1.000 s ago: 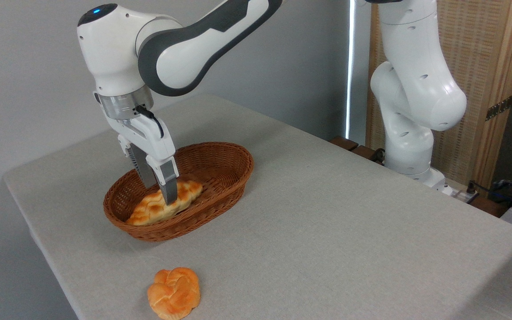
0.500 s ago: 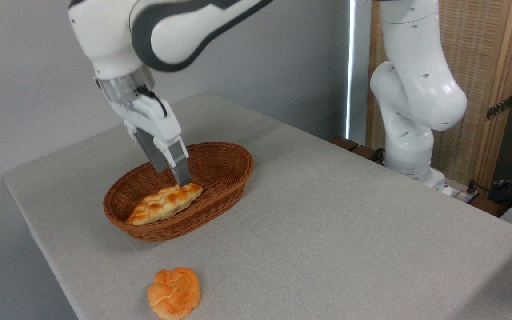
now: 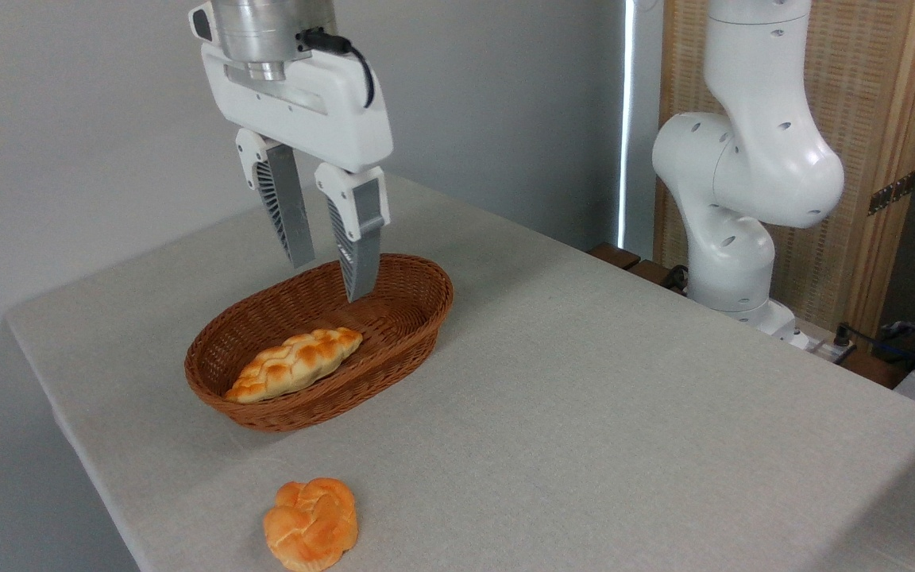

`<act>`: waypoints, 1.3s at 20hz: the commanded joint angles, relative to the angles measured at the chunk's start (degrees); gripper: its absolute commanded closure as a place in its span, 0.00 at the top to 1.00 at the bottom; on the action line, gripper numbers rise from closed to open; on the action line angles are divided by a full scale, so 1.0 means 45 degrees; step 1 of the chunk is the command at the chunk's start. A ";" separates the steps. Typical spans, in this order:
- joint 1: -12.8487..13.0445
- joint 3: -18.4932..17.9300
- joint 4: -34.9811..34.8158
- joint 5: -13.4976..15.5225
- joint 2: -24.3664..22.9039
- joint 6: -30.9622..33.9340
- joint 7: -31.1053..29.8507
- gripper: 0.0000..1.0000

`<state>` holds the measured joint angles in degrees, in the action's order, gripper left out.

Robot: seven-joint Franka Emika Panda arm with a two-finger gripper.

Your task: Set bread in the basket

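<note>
Bread (image 3: 295,364): golden braided loaf, browned plaits, pointed ends

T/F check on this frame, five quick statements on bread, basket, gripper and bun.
1. The braided bread lies inside the basket. True.
2. The gripper is shut on the bread. False: it is open, empty, and hangs above the basket, clear of the loaf.
3. The round bun sits in the basket too. False: it is on the table, in front of the basket and apart from it.
4. The loaf lies toward the basket's left end. True.
5. The basket is tipped on its side. False: it stands upright on the table.
</note>
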<state>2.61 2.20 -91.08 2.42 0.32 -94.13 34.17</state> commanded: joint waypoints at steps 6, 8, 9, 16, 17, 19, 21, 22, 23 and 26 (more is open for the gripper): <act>-0.0248 -0.0002 -0.0852 0.0029 -0.0599 0.0138 0.0200 1.00; -0.0209 -0.0002 -0.0893 0.0029 -0.0580 0.0099 0.0200 1.00; -0.0209 -0.0002 -0.0893 0.0029 -0.0580 0.0079 0.0200 1.00; -0.0229 -0.0021 -0.0854 0.0010 -0.0600 0.0157 0.0259 1.00; -0.0229 -0.0021 -0.0834 0.0010 -0.0580 0.0157 0.0278 1.00; -0.0229 -0.0021 -0.0854 0.0010 -0.0580 0.0157 0.0278 1.00; -0.0209 -0.0021 -0.0854 0.0010 -0.0580 0.0157 0.0239 1.00; -0.0209 -0.0040 -0.0854 0.0010 -0.0580 0.0157 0.0258 1.00; -0.0151 -0.0157 -0.0854 0.0010 -0.0599 0.0157 0.0259 1.00; 0.0688 -0.1035 -0.0854 0.0010 -0.0580 0.0177 0.0278 1.00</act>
<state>2.30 1.43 -93.99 2.41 -1.09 -94.11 34.19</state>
